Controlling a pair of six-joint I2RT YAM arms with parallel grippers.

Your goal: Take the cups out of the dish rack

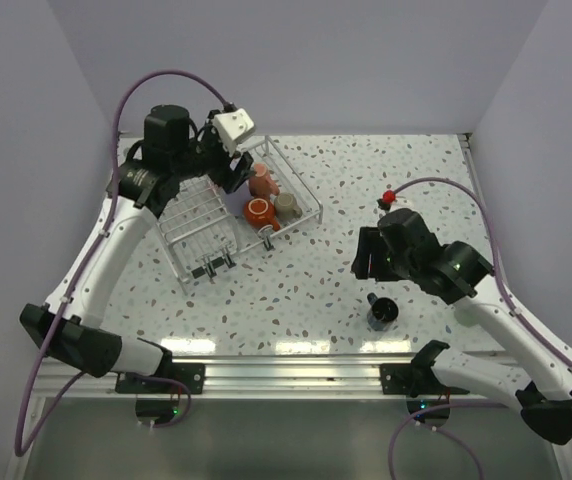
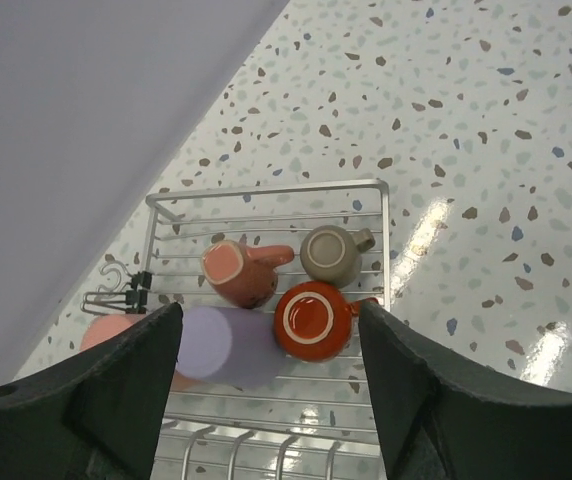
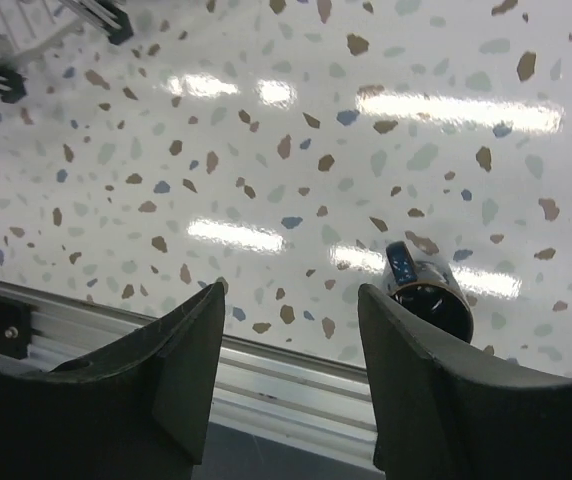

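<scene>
Where lavender cup (image 2: 228,345) lies: lower centre, sideways under left tool (image 2: 267,318).
Left tool: open, nearer.
Right tool (image 3: 291,295): open, empty.

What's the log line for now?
left pincer: open above dish rack | right pincer: open, empty | dark cup: on table | other cups: in rack

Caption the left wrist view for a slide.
Open left fingers hover over the dish rack holding lavender, salmon, orange-red and beige cups.

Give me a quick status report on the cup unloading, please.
Left end effector open above rack, cups inside. Right end effector open, empty. Dark cup on table.
</scene>
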